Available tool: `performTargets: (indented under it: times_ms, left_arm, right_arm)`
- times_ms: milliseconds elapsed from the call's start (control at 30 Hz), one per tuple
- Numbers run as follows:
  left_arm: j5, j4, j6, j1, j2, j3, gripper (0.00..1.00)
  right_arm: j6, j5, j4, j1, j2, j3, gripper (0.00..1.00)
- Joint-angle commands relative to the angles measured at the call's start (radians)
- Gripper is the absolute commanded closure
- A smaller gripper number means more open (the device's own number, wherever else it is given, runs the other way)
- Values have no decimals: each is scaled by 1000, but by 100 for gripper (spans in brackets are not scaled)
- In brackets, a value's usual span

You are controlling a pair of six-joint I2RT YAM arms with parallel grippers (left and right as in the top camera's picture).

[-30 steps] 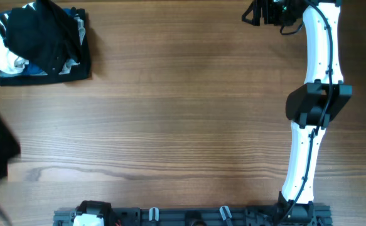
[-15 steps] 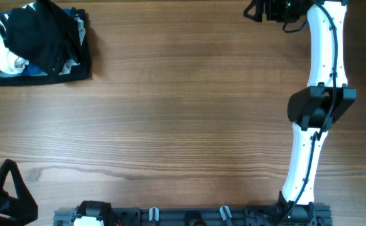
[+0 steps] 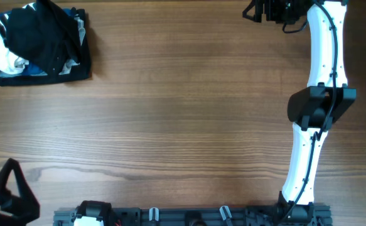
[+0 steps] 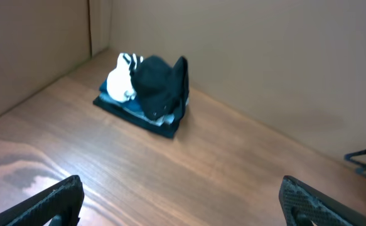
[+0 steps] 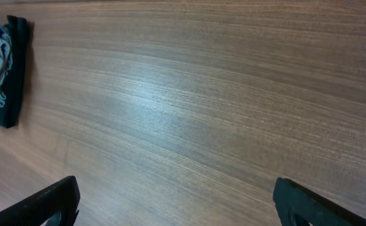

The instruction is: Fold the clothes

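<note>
A pile of clothes (image 3: 37,43) lies at the table's far left corner: a crumpled black garment and a white one on top of folded dark and blue pieces. It also shows in the left wrist view (image 4: 146,93) and at the left edge of the right wrist view (image 5: 0,69). My left gripper (image 3: 7,194) is at the near left corner, open and empty, far from the pile; its fingers frame the left wrist view (image 4: 183,204). My right gripper (image 3: 255,11) is at the far right edge, open and empty; its fingers frame the right wrist view (image 5: 176,204).
The wooden table (image 3: 183,119) spans the overhead view. Brown cardboard walls (image 4: 264,56) stand behind the table's far and left sides. The right arm (image 3: 317,100) stretches along the right side. A rail with mounts (image 3: 189,216) runs along the near edge.
My left gripper has swung in from the left edge to the near left corner and is still moving. The right arm shifted slightly right. The clothes pile has not moved.
</note>
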Motion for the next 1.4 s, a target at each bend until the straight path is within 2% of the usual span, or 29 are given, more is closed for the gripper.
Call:
performTargets:
  times_ms: [0, 233, 300, 333, 400, 933, 1000, 1133, 1233, 1300, 1367]
  left_arm:
    - [19, -1, -16, -6, -5, -140, 0]
    - [18, 2, -17, 29, -5, -727, 0]
    - [-47, 183, 8, 28, -7, -866, 0]
    - [-5, 186, 62, 28, 4, -867, 0]
    - [33, 183, 65, 28, 18, -846, 0]
    - [34, 183, 65, 27, 18, -847, 0]
    - [34, 183, 65, 27, 18, -847, 0]
    - [34, 183, 66, 27, 31, -847, 0]
    - [34, 192, 63, 27, 53, -847, 0]
    - [66, 261, 63, 26, 61, -847, 0]
    - [75, 405, 62, 25, 61, -847, 0]
  right_arm:
    - [-13, -20, -3, 3, -38, 26, 0]
    - [-14, -19, -20, 16, -38, 26, 0]
    - [-13, -20, -28, 18, -38, 26, 0]
    - [-13, -19, -32, 18, -38, 26, 0]
    - [-14, -19, -47, 19, -38, 26, 0]
    - [-65, -4, -125, 18, -38, 26, 0]
    - [-31, 40, -119, 18, -38, 26, 0]
    - [46, 273, -94, 18, -37, 22, 0]
    - [54, 295, -93, 18, -37, 22, 0]
    - [54, 295, -93, 17, -37, 22, 0]
    - [54, 295, -85, 17, -37, 22, 0]
